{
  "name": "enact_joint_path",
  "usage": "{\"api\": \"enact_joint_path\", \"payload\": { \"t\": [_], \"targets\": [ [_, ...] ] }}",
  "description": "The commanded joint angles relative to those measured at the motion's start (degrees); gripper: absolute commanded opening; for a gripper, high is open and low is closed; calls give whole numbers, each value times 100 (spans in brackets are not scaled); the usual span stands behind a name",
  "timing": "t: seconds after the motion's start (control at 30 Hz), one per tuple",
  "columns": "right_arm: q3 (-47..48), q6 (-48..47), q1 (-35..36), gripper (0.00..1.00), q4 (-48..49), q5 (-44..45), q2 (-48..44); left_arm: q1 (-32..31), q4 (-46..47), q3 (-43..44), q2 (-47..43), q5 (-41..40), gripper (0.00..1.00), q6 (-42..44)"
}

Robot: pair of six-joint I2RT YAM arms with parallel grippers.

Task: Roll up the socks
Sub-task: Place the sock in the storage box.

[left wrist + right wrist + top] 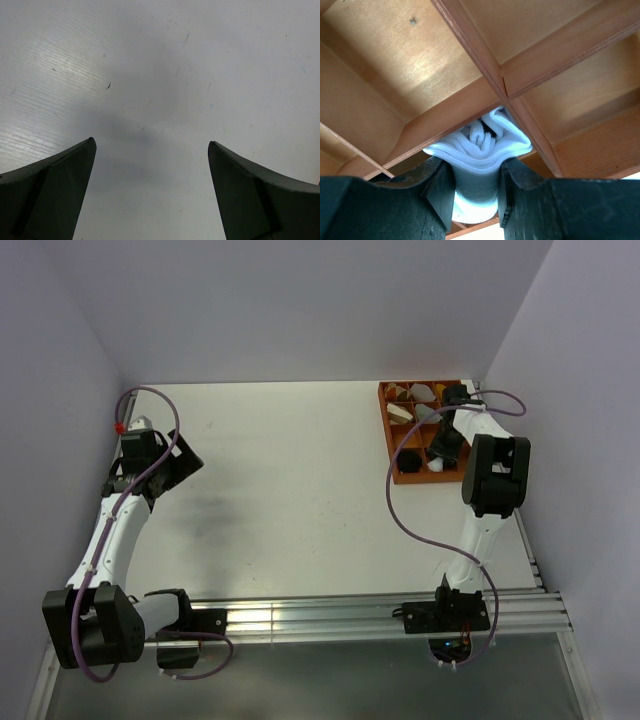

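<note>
One white sock roll (481, 146), a soft ribbed-knit bundle coiled on itself, sits clamped between the dark jaws of the right gripper (476, 174). They hold it down in a compartment, its coiled end by the crossing slats of the orange-brown wooden divider tray (415, 478) at the far right of the white table (160, 60). A dark sliver shows in the core of the coil. It may be the black sock wrapped inside, but the wrist view is too close to say.

Judging by that, the rolling looks done and what remains is the last stretch: let go and draw the arm clear (or so it reads, since the roll is not yet resting free). No loose sock lies anywhere on the table in the overhead view. Several light, tan and dark bundles fill neighbouring compartments, too small to sort.

At the far left, the left gripper (151, 142) hangs over bare tabletop with its jaws spread wide, holding nothing.

No brand, label or writing can be read on the sock, tray or arms.
</note>
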Motion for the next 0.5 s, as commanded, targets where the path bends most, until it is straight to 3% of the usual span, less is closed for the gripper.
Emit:
{"api": "enact_joint_path", "payload": {
  "t": [0.0,0.23,0.47],
  "targets": [
    [128,-9,-27,0,-119,-167,379,27,113,-51,-21,120,99,76],
    [65,79,-62,27,-13,-96,-17,45,130,-60,-21,155,100,68],
    [338,123,-88,46,-215,-140,-211,45,139,-60,-39,199,99,76]
  ]
}}
